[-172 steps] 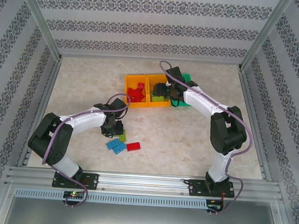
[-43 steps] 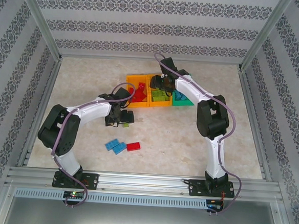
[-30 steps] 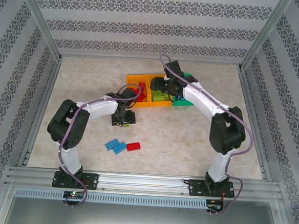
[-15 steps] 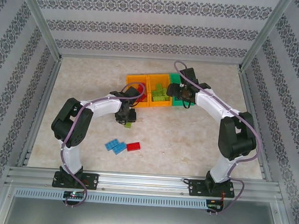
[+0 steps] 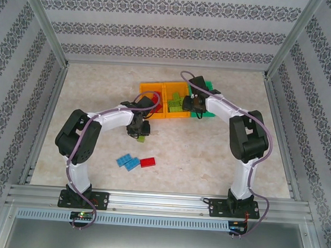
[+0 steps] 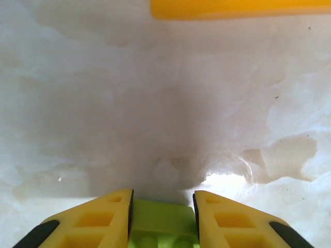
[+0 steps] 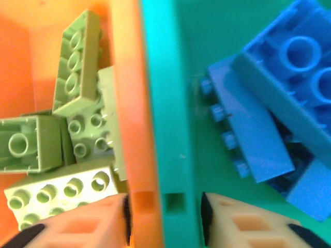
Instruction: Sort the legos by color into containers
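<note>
Your left gripper (image 6: 162, 200) is clamped on a green brick (image 6: 161, 223) for binning, while your right gripper (image 7: 163, 207) pinches the shared bin wall (image 7: 166, 103), apparently to steady it.

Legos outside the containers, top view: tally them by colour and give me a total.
blue bricks: 2
red brick: 1
light green brick: 1, gripped by the left gripper
Total: 4
</note>
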Controlling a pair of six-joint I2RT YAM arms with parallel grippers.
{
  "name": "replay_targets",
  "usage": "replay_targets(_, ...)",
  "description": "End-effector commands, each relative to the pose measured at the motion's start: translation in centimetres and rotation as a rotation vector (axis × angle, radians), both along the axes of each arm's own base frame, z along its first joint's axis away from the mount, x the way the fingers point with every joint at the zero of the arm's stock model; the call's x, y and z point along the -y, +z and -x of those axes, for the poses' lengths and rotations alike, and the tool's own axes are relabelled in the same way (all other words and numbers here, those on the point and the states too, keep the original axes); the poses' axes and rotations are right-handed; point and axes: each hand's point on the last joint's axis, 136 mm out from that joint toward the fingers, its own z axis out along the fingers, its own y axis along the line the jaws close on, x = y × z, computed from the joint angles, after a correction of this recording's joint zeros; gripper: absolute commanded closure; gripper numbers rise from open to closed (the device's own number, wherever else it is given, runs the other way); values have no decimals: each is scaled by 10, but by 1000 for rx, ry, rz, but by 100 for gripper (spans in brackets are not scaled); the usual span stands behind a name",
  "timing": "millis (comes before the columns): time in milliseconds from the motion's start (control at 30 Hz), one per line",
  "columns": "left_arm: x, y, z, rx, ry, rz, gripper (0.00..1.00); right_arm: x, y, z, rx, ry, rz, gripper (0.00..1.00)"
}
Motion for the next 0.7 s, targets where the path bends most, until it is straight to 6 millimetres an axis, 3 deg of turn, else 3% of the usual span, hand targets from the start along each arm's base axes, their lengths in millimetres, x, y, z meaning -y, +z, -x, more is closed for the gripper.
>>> replay_targets(0, -9, 9, 14, -5, -11, -43, 74, -17, -4, 8, -8, 56, 21, 69)
replay_targets(267, -24, 6, 27, -20, -7, -99, 72, -42, -15, 37, -29, 72, 25, 71)
replay_targets(433, -32, 13, 30, 4, 0, -122, 65, -47, -17, 42, -40, 64, 10, 70)
replay_targets(667, -33, 25, 33, 28, -4, -103, 53, -54, -5, 44, -19, 80, -6, 69)
